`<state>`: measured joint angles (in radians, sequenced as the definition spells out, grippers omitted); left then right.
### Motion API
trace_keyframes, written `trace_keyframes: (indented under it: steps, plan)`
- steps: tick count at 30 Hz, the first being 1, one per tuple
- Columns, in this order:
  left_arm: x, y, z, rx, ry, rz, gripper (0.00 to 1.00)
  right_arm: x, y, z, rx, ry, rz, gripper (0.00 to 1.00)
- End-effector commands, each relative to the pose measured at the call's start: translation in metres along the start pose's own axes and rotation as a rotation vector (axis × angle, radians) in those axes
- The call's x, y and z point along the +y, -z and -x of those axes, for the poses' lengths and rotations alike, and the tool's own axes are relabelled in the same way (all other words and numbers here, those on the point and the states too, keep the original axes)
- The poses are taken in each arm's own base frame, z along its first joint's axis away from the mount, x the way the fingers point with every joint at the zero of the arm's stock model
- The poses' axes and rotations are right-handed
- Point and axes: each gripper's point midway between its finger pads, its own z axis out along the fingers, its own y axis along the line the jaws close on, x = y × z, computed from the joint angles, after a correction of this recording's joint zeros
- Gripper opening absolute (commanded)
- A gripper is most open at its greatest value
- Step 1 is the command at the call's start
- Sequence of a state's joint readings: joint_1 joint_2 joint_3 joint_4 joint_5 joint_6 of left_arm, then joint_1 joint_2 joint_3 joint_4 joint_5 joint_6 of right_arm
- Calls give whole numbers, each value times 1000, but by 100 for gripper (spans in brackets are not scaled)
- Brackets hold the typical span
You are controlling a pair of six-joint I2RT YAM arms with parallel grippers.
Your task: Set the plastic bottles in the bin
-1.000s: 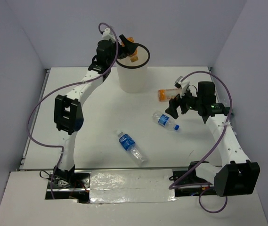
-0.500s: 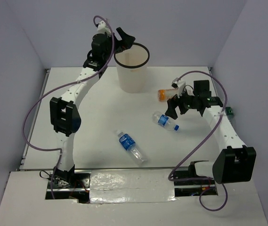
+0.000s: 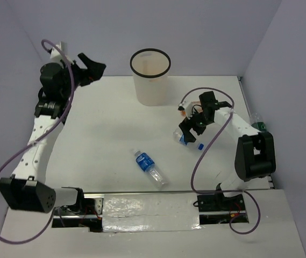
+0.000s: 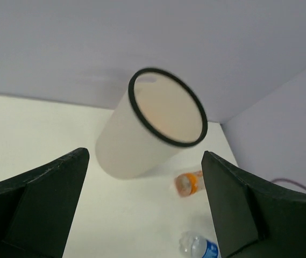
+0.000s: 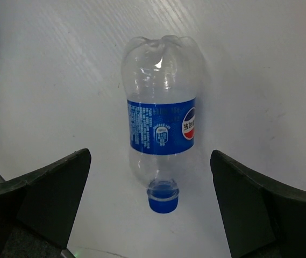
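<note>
From above, the bin (image 3: 150, 86) stands mid far edge. One clear bottle (image 3: 150, 169) lies toward the near edge, and another bottle (image 3: 191, 141) lies toward the right edge under the right gripper (image 3: 189, 128).

Left wrist: the left gripper (image 4: 142, 215) gapes empty, and an orange bottle (image 4: 188, 183) lies beside the bin.

Right wrist: the jaws are spread either side of that right-edge bottle, not touching it.

At least three bottles are left to bin. What is inside the bin cannot be made out.

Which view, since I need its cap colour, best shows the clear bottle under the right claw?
Right wrist: the bottle fills the frame between the open right claw, blue cap and label plain. Top external shows it small, partly hidden by that claw; left wrist clips it at the bottom edge.
</note>
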<state>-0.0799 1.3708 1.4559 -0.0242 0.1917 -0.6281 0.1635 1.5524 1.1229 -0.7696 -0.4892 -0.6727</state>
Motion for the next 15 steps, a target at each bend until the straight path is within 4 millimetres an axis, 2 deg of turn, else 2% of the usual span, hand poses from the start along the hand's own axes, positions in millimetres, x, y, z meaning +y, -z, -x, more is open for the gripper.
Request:
trace_keyframes:
  steps: [1, 4, 5, 8, 12, 13, 15]
  plan:
    - [25, 39, -58, 144, 22, 46, 99, -11, -9, 6, 60, 63, -48, 99]
    - [44, 60, -82, 180, 74, 106, 99, -12, -23, 0, 108, 75, -39, 96]
    - [52, 72, -97, 198, 91, 128, 99, -12, -27, -2, 120, 70, -36, 95]
    - [61, 92, -118, 206, 142, 154, 99, -14, -40, -9, 158, 73, -48, 89]
    - [62, 109, -142, 228, 237, 146, 99, -19, -52, -17, 167, 78, -77, 82]
    - [64, 113, -154, 248, 263, 145, 99, -19, -54, -18, 168, 75, -76, 80]
    - [61, 117, -168, 283, 335, 127, 99, -19, -59, -22, 176, 73, -70, 69]
